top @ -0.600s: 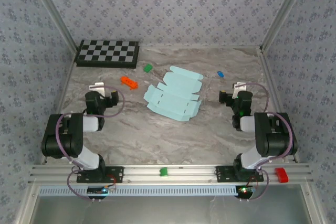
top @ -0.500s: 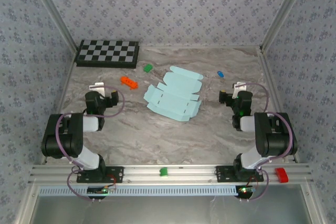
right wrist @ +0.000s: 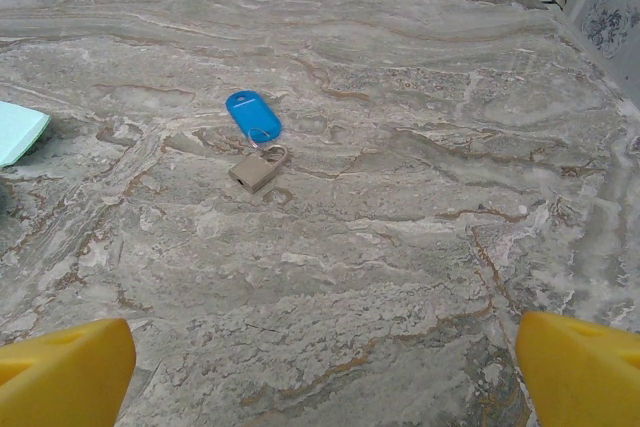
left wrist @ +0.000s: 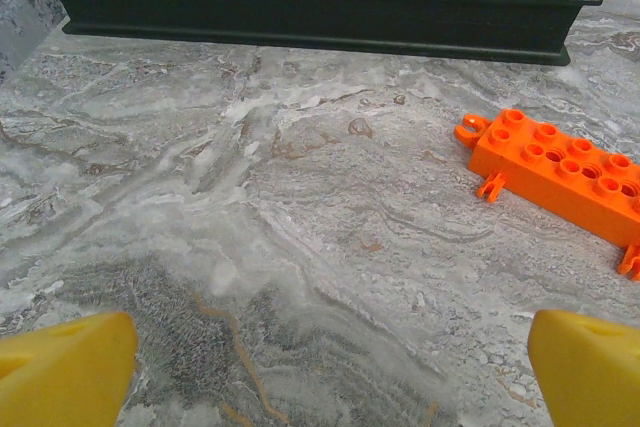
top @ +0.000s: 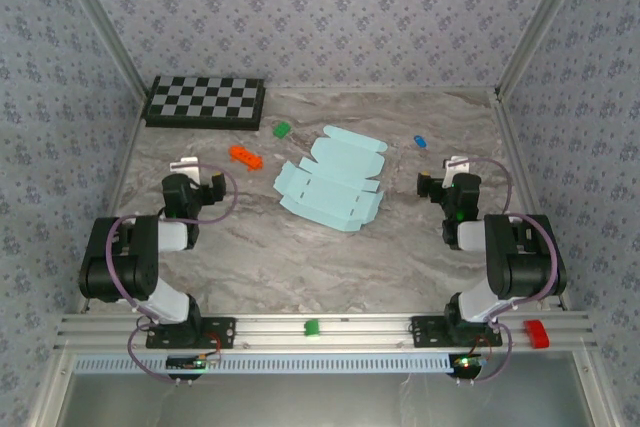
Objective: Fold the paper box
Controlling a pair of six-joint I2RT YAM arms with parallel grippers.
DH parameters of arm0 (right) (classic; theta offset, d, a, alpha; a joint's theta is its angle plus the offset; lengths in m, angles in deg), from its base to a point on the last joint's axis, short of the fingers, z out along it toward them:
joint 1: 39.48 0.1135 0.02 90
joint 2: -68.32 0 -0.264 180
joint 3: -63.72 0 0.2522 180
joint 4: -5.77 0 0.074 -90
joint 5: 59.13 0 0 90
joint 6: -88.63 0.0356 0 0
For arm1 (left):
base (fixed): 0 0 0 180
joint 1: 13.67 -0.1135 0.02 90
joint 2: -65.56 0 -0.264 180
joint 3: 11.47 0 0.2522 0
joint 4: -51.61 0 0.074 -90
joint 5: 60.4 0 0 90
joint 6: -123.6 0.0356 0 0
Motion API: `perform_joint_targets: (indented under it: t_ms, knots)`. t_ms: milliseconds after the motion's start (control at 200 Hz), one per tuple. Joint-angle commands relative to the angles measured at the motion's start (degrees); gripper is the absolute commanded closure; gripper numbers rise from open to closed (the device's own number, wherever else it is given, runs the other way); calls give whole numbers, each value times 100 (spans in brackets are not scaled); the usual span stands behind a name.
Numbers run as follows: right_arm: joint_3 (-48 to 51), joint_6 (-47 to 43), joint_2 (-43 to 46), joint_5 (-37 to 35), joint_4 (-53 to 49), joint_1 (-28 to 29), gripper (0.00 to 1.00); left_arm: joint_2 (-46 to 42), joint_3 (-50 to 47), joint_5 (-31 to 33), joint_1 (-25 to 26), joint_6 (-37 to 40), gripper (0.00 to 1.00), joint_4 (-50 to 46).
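The paper box (top: 333, 179) is a pale aqua die-cut sheet lying flat, unfolded, in the middle of the marble table. A corner of the paper box (right wrist: 18, 131) pokes in at the left edge of the right wrist view. My left gripper (top: 188, 167) rests at the table's left, well left of the sheet, open; its yellow fingertips (left wrist: 65, 372) stand far apart over bare marble. My right gripper (top: 455, 165) sits to the right of the sheet, also open, with yellow fingertips (right wrist: 585, 372) wide and nothing between them.
A black-and-white checkerboard (top: 205, 101) lies at the back left. An orange brick (top: 245, 156) and a green block (top: 282, 130) sit left of the sheet. A blue tag with a small padlock (right wrist: 255, 142) lies right of it. Another green block (top: 311, 327) and a red one (top: 537, 333) rest on the front rail.
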Motion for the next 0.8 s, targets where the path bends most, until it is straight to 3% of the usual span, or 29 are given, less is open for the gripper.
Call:
perform_joint_targets:
  t_ms: [0, 285, 415, 530, 645, 795]
  knots:
    - [-15, 29, -31, -59, 117, 5, 0, 44, 134, -37, 20, 43, 0, 5]
    - [55, 11, -1, -60, 232, 14, 0, 15, 133, -35, 37, 58, 0, -3]
    - [36, 31, 387, -281, -67, 39, 0, -350, 428, 88, 90, 69, 0, -860]
    - [-350, 210, 1069, -534, -1455, 119, 0, -924, 1014, 255, 171, -142, 0, -2421]
    - [-1017, 719, 1505, -498, -3200, 176, 0, -1396, 1449, 286, 337, -901, 0, -3478]
    - [-1844, 1497, 1531, -389, -4652, 452, 0, -1527, 1971, -281, 807, -1817, 1, -4327]
